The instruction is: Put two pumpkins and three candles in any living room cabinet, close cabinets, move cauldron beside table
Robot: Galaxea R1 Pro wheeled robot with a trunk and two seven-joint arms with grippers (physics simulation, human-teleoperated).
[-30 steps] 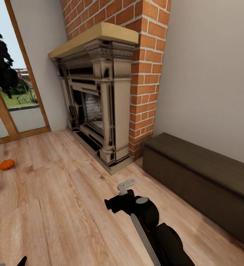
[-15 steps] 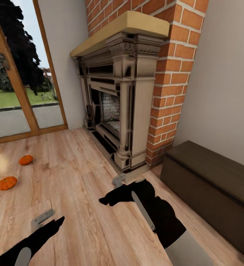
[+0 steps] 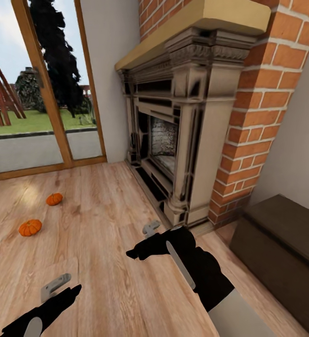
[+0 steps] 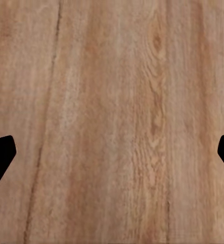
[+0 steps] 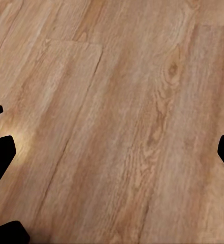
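we see the two pumpkins (image 3: 30, 227) (image 3: 54, 199) lying on the wooden floor (image 3: 103, 262) near the glass door (image 3: 37, 89), well apart from the dark cabinet (image 3: 285, 243) right of the brick fireplace (image 3: 182, 131). our left gripper (image 4: 112, 152) and right gripper (image 5: 112, 152) hang over bare floor, jaws spread wide and holding nothing.
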